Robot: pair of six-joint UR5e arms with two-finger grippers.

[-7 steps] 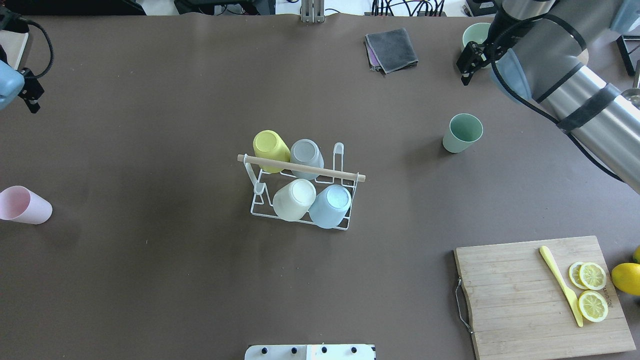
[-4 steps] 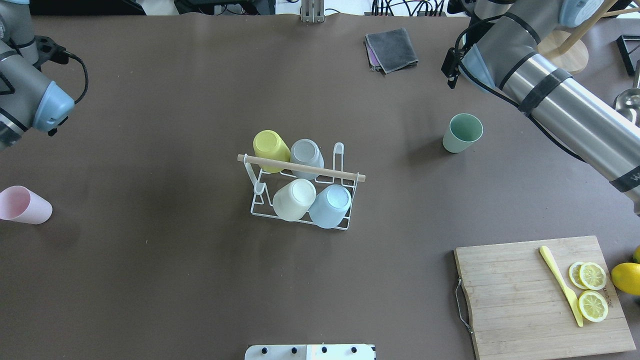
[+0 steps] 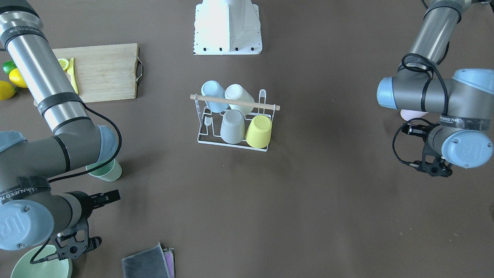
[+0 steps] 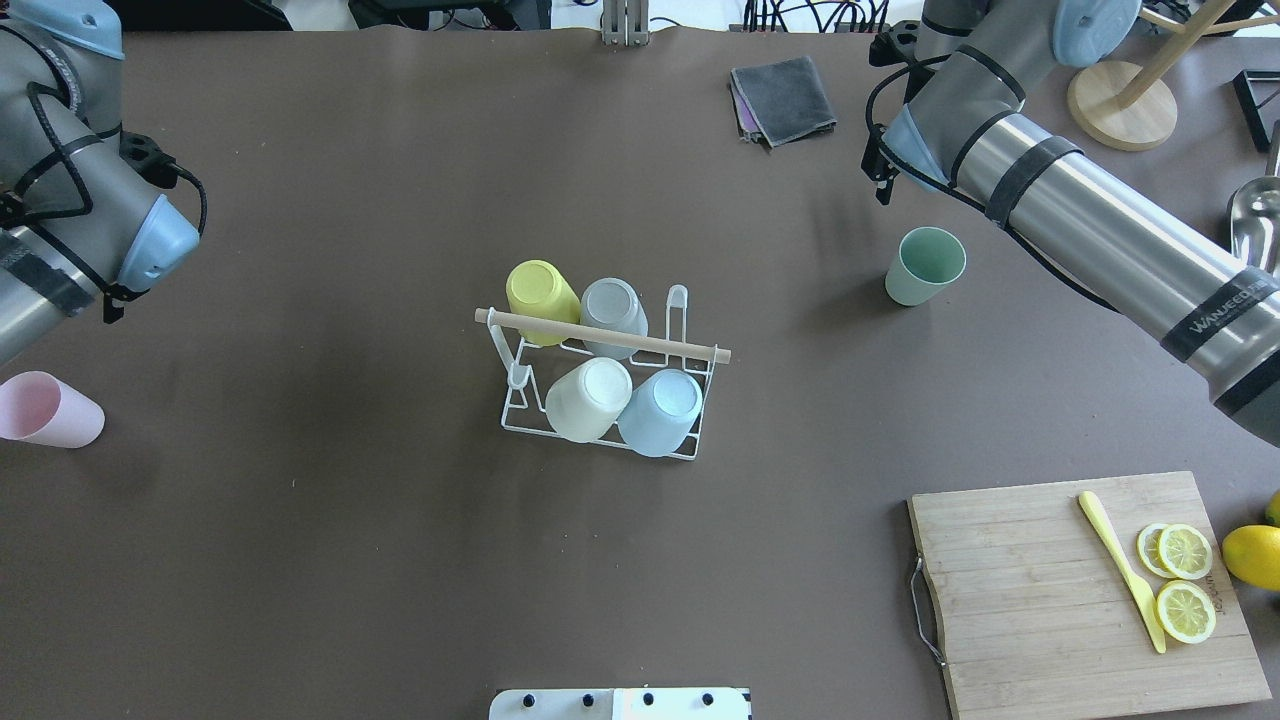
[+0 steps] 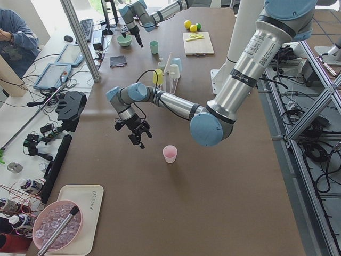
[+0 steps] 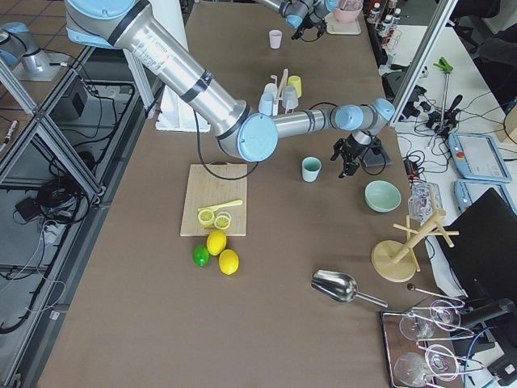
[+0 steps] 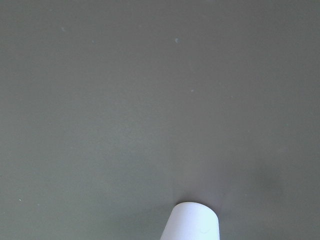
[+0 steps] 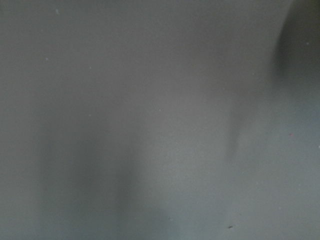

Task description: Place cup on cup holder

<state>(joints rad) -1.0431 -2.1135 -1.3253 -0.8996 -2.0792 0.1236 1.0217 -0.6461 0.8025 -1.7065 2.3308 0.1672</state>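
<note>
I read this as the approach, with both arms over bare tabletop and, as far as I can judge, nothing carried. The left gripper (image 5: 137, 134) hovers near the pink cup (image 4: 45, 410), which stands mouth up by the table's left edge. The right gripper (image 6: 347, 164) hangs near the green cup (image 4: 925, 265), toward the far right corner. Both pairs of jaws are spread.

The cup holder (image 4: 620, 341) sits mid-table with four cups upside down on it and two prongs bare, one at each end.

To do this well, I'd take a cup by its side wall and squeeze gently, because the matte, tapered walls look smooth and could slip. Then I'd turn it mouth down and ease it past the round wooden rod onto a thin white wire prong, without nudging the light rack.
</note>
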